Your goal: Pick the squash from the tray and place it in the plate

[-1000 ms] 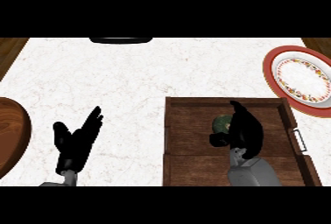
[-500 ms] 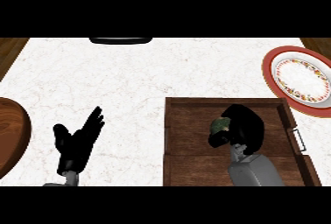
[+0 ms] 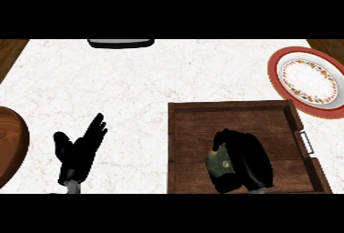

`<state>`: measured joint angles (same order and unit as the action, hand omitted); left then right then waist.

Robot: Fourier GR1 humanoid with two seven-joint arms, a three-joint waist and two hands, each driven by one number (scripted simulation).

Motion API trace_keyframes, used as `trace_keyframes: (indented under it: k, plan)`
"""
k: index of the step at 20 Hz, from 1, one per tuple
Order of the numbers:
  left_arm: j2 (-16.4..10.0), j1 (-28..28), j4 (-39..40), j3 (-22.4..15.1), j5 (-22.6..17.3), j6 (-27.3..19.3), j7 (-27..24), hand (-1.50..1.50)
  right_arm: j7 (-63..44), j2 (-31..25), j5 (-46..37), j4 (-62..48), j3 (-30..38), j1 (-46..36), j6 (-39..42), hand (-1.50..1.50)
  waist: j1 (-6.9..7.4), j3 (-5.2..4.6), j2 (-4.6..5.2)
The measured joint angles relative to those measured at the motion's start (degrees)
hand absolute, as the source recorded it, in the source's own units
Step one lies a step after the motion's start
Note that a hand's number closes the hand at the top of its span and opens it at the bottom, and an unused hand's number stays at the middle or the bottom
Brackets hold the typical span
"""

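1. Lower in the frame than half a second ago: right hand (image 3: 250, 157) and squash (image 3: 219, 164), both shifted toward the bottom edge, with the forearm almost out of sight.
2. Clasped round the squash: right hand, with fingers curled over its right side and mottled green skin showing at the hand's left.
3. Held inside the wooden tray (image 3: 228, 105), lower right of the frame, in the tray's lower half; cannot tell whether lifted or touching the tray's floor.
4. Upper right, just past the tray's upper right corner and well apart from the squash: red-rimmed plate (image 3: 308, 78).
5. Lower left, in the same place as before: left hand (image 3: 77, 152), released, fingers straight and pointing up, over the white marble counter (image 3: 168, 77).
6. At the left edge, part of a round brown wooden thing (image 3: 10, 145); at the top edge, a dark object (image 3: 121, 43), cut off.
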<state>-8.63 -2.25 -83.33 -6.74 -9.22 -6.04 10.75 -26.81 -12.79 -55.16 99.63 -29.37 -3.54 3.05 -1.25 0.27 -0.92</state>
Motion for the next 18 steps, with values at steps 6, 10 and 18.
trace_keyframes:
  k: [6,10,18]
  plan:
    - [-0.50,-1.04,-0.69,0.87,-0.50,0.26,-0.21,0.00,17.61,-9.71,8.60,15.04,4.71,9.46,-7.69,1.50,-1.10,0.09,0.12]
    - [-0.76,-0.50,-0.36,0.96,-0.09,0.42,0.03,0.00,24.80,-12.35,18.56,20.20,13.09,16.73,-11.49,1.50,-0.88,0.09,0.36]
    - [0.08,0.69,-0.48,0.36,0.37,0.60,0.95,0.00,34.10,-13.30,42.04,13.00,33.01,16.79,-10.40,1.50,0.50,0.03,0.71]
